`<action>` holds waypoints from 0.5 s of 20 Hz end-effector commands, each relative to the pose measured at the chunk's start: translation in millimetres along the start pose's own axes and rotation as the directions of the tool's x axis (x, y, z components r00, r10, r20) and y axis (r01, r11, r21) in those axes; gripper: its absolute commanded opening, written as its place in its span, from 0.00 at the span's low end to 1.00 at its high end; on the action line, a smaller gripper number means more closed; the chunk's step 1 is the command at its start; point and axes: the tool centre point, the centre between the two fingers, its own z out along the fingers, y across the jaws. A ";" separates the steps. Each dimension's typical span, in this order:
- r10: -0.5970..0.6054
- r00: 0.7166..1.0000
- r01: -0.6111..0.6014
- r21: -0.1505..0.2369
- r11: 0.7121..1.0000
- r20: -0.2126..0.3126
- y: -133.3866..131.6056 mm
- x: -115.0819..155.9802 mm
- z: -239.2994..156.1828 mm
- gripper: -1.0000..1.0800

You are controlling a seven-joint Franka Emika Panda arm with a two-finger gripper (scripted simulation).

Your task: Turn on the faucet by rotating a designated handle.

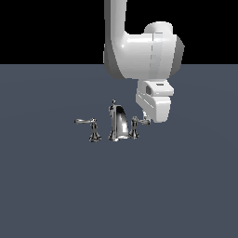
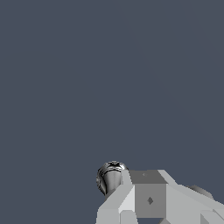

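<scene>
The chrome faucet (image 1: 119, 123) stands mid-floor in the exterior view, its curved spout topped by a small knob. The handle (image 1: 140, 122) is the short lever on a flared post just to the exterior view's right of the spout. My gripper (image 1: 145, 115) hangs right at the outer end of this lever, its fingers mostly hidden behind the white hand. In the wrist view the grey fingers (image 2: 148, 176) form one block with no gap, and a rounded chrome piece of the faucet (image 2: 110, 176) sits right beside them. Nothing is held.
A second, longer lever (image 1: 86, 122) on its own post (image 1: 95, 135) stands farther off on the exterior view's left of the spout. The floor (image 1: 176, 186) is a flat dark grey-blue surface.
</scene>
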 end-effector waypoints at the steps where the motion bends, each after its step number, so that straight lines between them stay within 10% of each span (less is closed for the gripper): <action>1: 0.013 1.000 -0.013 -0.018 1.000 0.003 18.3 2.6 -0.2 0.00; 10: 0.018 1.000 -0.018 -0.016 1.000 0.001 30.5 -12.5 -0.7 0.00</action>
